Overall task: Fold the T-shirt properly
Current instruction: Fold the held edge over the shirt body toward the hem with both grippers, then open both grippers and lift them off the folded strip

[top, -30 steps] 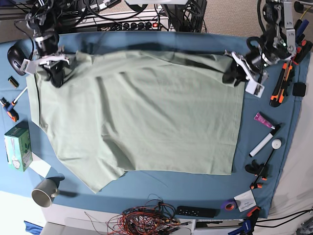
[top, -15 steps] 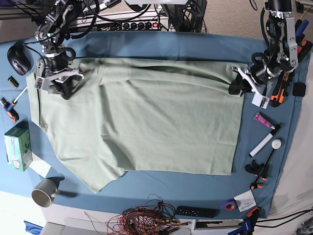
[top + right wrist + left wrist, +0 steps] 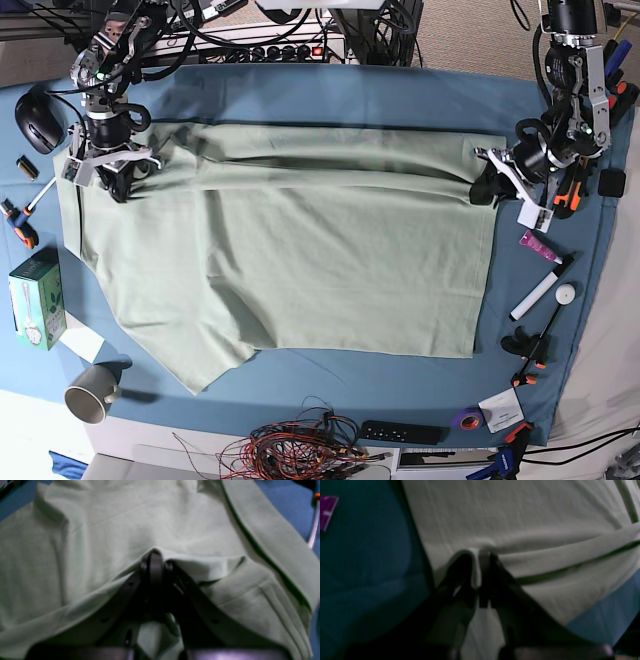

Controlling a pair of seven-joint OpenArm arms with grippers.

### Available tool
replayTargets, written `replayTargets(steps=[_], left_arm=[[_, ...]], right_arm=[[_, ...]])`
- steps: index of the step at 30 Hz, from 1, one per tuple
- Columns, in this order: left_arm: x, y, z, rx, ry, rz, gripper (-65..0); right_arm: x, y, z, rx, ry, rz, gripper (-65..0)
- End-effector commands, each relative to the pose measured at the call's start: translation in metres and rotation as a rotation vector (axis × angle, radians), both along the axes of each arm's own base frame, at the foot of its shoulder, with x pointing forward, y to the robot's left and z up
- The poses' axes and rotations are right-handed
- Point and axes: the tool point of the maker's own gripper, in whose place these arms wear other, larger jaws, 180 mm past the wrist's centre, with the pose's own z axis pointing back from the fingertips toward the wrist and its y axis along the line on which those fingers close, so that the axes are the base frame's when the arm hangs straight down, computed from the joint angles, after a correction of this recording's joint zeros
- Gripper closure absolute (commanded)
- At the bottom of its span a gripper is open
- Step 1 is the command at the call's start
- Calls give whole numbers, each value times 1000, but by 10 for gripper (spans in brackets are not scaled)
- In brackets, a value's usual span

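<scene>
- The far edge of the T-shirt (image 3: 290, 240) is now drawn toward the middle of the table (image 3: 340, 90), making a narrow fold.
- The left gripper (image 3: 487, 183) and the right gripper (image 3: 112, 172) are each clamped on cloth.
- The fold is judged barely begun.

Right tool (image 3: 157, 562) pinched closed on bunched T-shirt (image 3: 100, 530), blue cloth (image 3: 282, 495) behind

left pincer (image 3: 487, 190) clamped on cloth fold; right pincer (image 3: 112, 183) likewise, arms spread.

Mug (image 3: 92, 393), green box (image 3: 36, 300), marker (image 3: 538, 292) on tablecloth (image 3: 350, 92).
</scene>
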Motion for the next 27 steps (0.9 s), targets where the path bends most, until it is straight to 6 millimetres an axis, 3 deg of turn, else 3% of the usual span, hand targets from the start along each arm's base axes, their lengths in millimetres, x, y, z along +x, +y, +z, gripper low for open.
replayTargets(steps=[1,6,7,8,9,10,11,12,17,23,27], left_arm=[[11,6,14,-3,-55,17,0],[6,1,12,14,-48,-38,-24],[3,-2,12,15,-48,-63,-148],[3,-4,11,15,-45,-68,-265],[4,-3,10,15,-37,-53,-330],[5,1,7,20,-17,-16,-344],[6,6,3,36,-2,12,-344],[6,10,1,53,7,27,-344],[5,24,1,97,11,26,-344],[10,61,16,129,-17,100,-344],[4,77,23,87,-7,138,-344]], right_arm=[[6,-7,16,-31,-55,-13,0],[6,-2,13,-41,-37,22,0],[8,3,14,-43,-42,54,0],[9,8,15,-45,-47,88,-80],[10,12,16,-46,-54,114,-183],[10,13,16,-47,-56,119,-274],[10,13,16,-47,-55,115,-334],[10,12,16,-47,-55,112,-350],[-7,-15,15,-16,-32,25,-350],[-53,-70,31,104,-104,-174,-350],[-84,-81,30,165,-105,-230,-350]])
